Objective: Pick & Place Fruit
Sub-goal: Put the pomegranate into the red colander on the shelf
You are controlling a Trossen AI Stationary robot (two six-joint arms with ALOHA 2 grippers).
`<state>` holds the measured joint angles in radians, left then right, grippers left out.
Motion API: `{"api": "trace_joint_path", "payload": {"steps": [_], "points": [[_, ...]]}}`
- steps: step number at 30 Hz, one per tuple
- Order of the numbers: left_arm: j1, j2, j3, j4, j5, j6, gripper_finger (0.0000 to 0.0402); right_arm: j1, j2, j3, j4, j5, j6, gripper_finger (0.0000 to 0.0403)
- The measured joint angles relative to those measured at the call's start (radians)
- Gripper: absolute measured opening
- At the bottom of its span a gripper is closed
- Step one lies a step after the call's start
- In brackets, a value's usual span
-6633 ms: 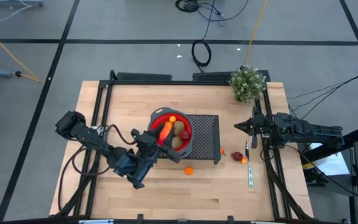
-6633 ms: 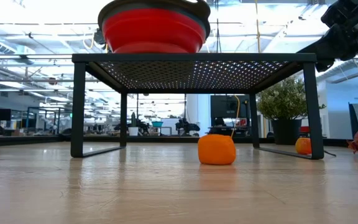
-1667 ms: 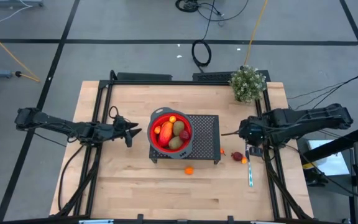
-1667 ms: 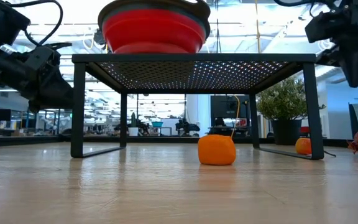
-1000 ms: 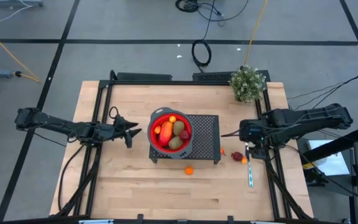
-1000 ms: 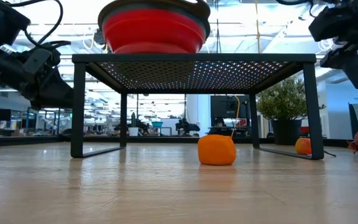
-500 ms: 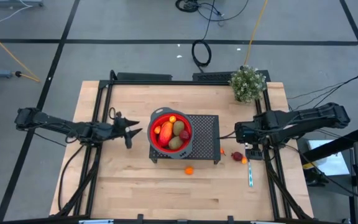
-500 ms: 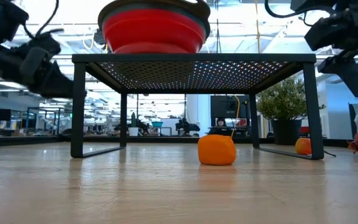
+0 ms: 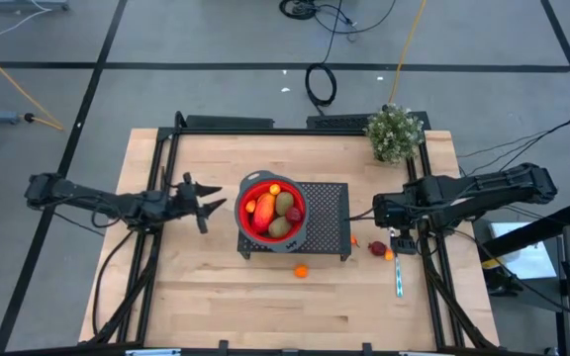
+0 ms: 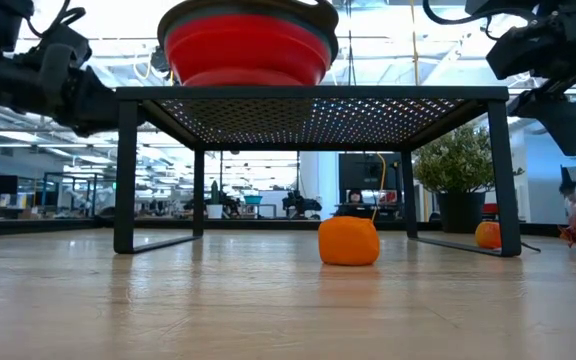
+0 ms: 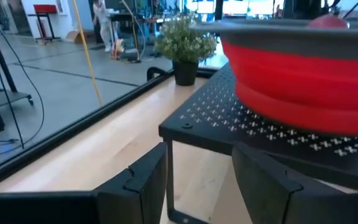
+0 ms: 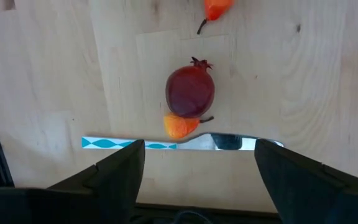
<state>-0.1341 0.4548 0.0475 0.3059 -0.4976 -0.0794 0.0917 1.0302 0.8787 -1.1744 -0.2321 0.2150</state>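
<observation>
A red bowl (image 9: 273,208) stands on the left end of a black perforated rack (image 9: 327,203). In it lie several fruit: a long red-orange one, brown ovals, a dark red one and a small orange ball. On the table lie an orange ball (image 9: 301,270), a dark red fruit (image 12: 191,92) and a small orange one (image 12: 178,126) touching it. My right gripper (image 12: 197,168) hangs open above the dark red fruit, pointing steeply down. My left gripper (image 11: 201,186) is open and level, left of the bowl (image 11: 303,68) at about rack height.
A thin utensil (image 12: 185,143) lies beside the dark red fruit, toward the near edge. Another small orange piece (image 12: 216,7) lies by the rack's right leg. A potted plant (image 9: 395,132) stands at the far right corner. Black frame rails run along the table's left and right sides.
My left gripper has risen a little beside the rack and rolled about its own axis, staying open. The fruit and the bowl have kept their places.
</observation>
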Motion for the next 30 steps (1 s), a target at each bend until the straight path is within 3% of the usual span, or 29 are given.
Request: {"api": "trace_joint_path", "payload": {"steps": [8, 17, 25, 30], "points": [[0.000, -0.115, 0.001, -0.092, 0.001, 0.004, 0.0179, 0.000, 0.000, 0.000, 0.000, 0.000, 0.000, 0.0295], [0.000, -0.237, 0.096, -0.411, 0.000, 0.008, 0.0180, 0.000, 0.000, 0.000, 0.020, 0.021, 0.000, 0.0295], [0.000, -0.339, 0.104, -0.545, 0.000, 0.018, 0.0179, 0.001, 0.000, -0.017, 0.077, 0.047, 0.000, 0.0295], [0.000, -0.367, 0.080, -0.547, 0.001, 0.015, 0.0180, 0.002, 0.000, -0.062, 0.128, 0.036, 0.015, 0.0295]]}}
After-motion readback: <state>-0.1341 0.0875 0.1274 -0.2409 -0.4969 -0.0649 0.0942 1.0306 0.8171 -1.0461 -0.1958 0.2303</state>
